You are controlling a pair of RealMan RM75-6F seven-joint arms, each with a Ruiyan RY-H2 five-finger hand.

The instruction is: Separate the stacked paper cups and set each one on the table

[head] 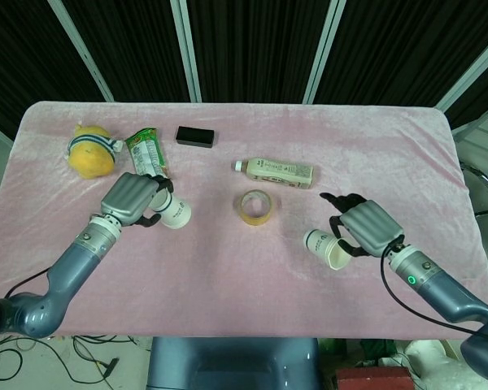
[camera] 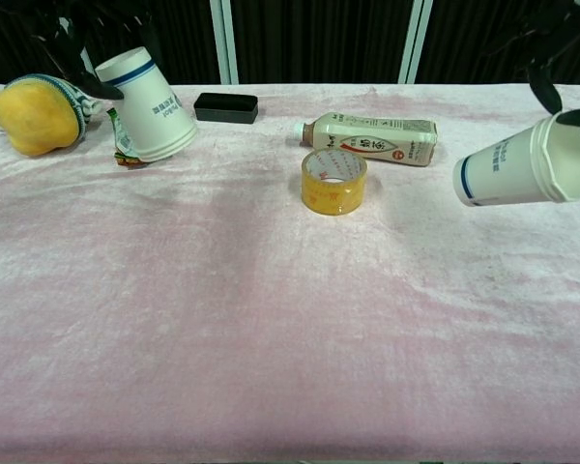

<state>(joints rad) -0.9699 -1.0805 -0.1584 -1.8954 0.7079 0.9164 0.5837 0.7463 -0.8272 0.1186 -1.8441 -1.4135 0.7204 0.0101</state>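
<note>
Two white paper cups with blue bands are apart. My left hand (head: 132, 198) holds one cup (head: 175, 213) mouth-down and tilted, over the cloth at the left; the chest view shows this cup (camera: 147, 104) with dark fingers (camera: 63, 48) at its base. My right hand (head: 366, 229) grips the other cup (head: 324, 247), which lies on its side well above the table, mouth toward the camera. In the chest view that cup (camera: 522, 175) hangs at the right edge under dark fingers (camera: 546, 58).
On the pink tablecloth (head: 244, 284) lie a yellow tape roll (head: 255, 206), a drink bottle on its side (head: 277, 172), a black box (head: 194, 136), a green snack packet (head: 146, 155) and a yellow plush fruit (head: 90, 152). The table's front edge runs close below.
</note>
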